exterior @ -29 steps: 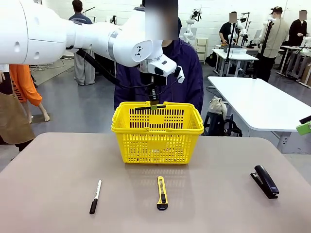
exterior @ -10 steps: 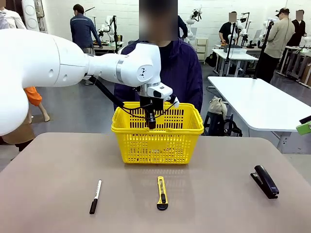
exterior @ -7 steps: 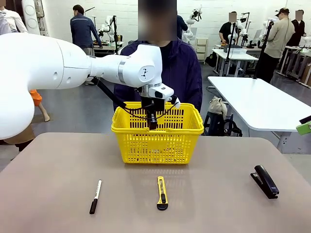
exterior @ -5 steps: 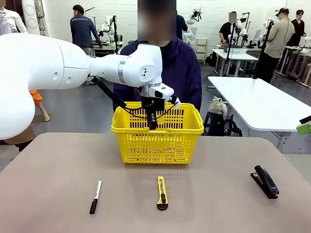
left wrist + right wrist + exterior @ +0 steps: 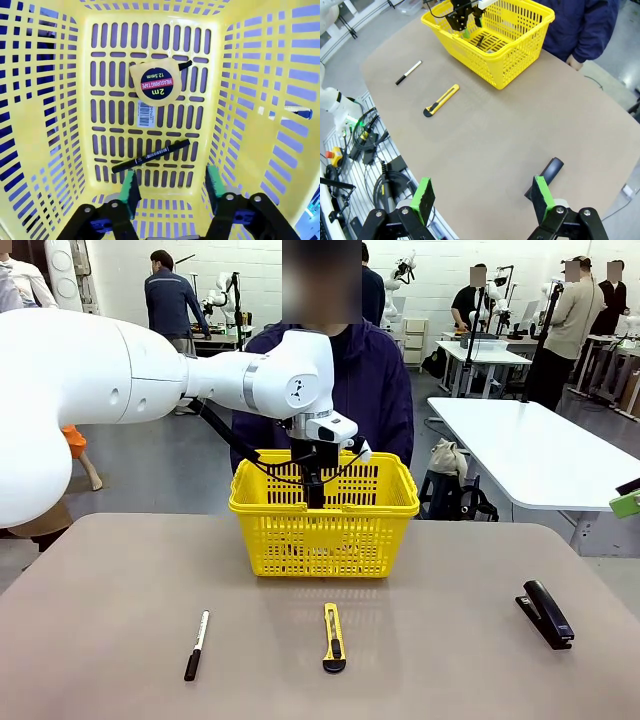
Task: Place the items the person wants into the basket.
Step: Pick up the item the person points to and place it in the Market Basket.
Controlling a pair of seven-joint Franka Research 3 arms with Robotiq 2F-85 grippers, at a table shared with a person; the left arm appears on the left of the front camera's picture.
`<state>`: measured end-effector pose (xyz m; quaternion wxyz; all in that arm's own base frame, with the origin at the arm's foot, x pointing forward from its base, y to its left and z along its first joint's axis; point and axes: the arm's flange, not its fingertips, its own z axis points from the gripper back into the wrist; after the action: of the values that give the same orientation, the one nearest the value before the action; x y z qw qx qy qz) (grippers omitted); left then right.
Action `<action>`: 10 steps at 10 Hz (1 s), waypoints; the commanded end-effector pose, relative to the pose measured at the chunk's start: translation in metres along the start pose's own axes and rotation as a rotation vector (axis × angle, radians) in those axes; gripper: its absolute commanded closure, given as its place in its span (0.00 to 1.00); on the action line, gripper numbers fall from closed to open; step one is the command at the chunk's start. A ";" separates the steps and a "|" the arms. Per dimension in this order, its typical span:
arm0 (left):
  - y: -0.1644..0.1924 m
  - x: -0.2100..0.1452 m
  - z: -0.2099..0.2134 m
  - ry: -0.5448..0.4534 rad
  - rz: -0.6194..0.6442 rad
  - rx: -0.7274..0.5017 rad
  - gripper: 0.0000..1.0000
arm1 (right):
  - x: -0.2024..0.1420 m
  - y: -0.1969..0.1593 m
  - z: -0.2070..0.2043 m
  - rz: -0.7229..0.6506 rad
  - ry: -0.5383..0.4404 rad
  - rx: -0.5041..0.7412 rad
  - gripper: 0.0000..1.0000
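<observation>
Basket (image 5: 360,540) holds tape measure (image 5: 156,82), pen (image 5: 150,156); marker (image 5: 196,644), knife (image 5: 333,637), stapler (image 5: 546,614) outside.

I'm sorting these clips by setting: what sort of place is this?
Most likely a robotics lab or test workshop, not a store: a white robot arm reaches into the yellow basket, cables and control gear lie beside the table, and more white work tables stand on a bare grey floor.

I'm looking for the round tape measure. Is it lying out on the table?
No, the tape measure lies on the floor of the yellow basket, near the black pen.
</observation>
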<state>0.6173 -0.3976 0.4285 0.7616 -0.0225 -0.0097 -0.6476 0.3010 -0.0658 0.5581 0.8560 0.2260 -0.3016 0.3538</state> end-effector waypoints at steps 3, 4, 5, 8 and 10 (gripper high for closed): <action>0.006 0.005 0.008 0.000 -0.030 -0.003 0.00 | -0.001 -0.002 0.000 -0.005 0.002 0.007 0.00; 0.006 0.005 0.010 -0.002 -0.029 0.000 0.00 | -0.001 -0.002 0.000 -0.005 0.002 0.007 0.00; 0.002 0.002 0.017 0.019 -0.001 0.014 0.00 | -0.001 -0.002 0.000 -0.005 0.002 0.007 0.00; -0.054 -0.043 0.092 -0.015 0.036 0.172 0.00 | -0.001 -0.002 0.000 -0.005 0.002 0.007 0.00; -0.103 -0.097 0.140 -0.062 0.083 0.297 0.00 | -0.001 -0.002 0.000 -0.005 0.002 0.007 0.00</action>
<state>0.5552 -0.3539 0.5725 0.7729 0.0469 -0.0981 -0.6251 0.3012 -0.0659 0.5577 0.8562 0.2263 -0.3012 0.3536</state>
